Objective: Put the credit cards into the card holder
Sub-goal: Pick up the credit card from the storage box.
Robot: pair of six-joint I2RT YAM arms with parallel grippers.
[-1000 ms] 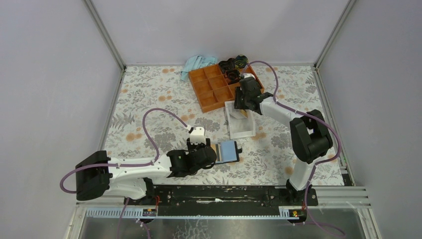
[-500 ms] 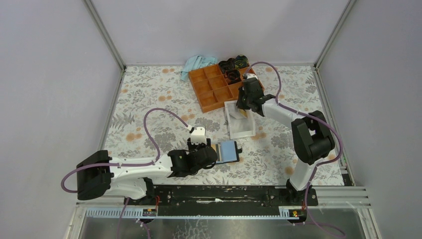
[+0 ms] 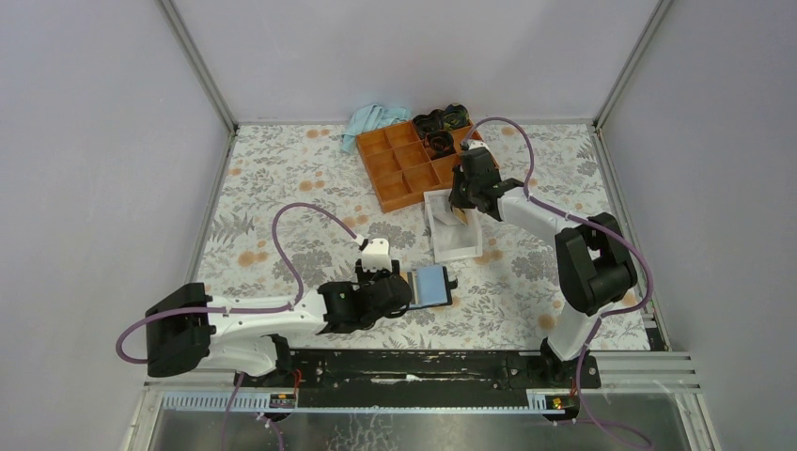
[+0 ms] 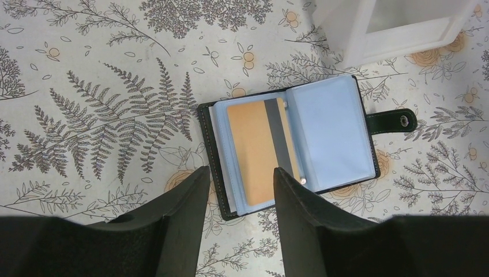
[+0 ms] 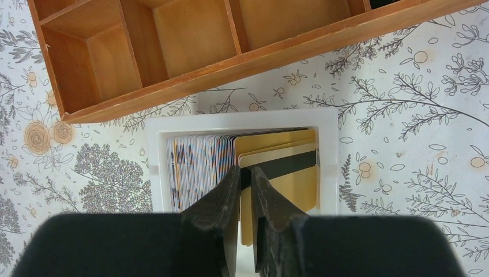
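Spreading across the whole scene is the flower-patterned tabletop [image 3: 282, 188], which is carrying everything. At its far side the orange compartment tray [image 3: 387, 169] is lying at an angle, with a crumpled blue cloth [image 3: 371, 119] touching its far edge and some dark round things [image 3: 442, 120] sitting in its compartments. Just beside the tray's near wall the white open-topped box [image 5: 230, 120] is sitting, so the tray is crowding the far side of the box.

The right pincer [image 5: 245, 170] is reaching down into the box, its fingers pressed nearly together and pinching the edge of a striped credit card [image 5: 288, 164]. Other yellow-orange credit cards [image 5: 277, 141] are leaning behind it, and a tight row of multicoloured cards [image 5: 196, 161] is filling the box's other side, just beside one finger.

Near the arms' bases the card holder [image 4: 331, 138] is lying open and flat, light-blue lining facing up, close in front of the box. One orange card [image 4: 251, 150] is sitting in its left pocket. The left pincer [image 4: 240, 173] is hovering at its near edge, fingers spread and holding nothing. The snap tab [image 4: 395, 121] is sticking out from the holder's right side.
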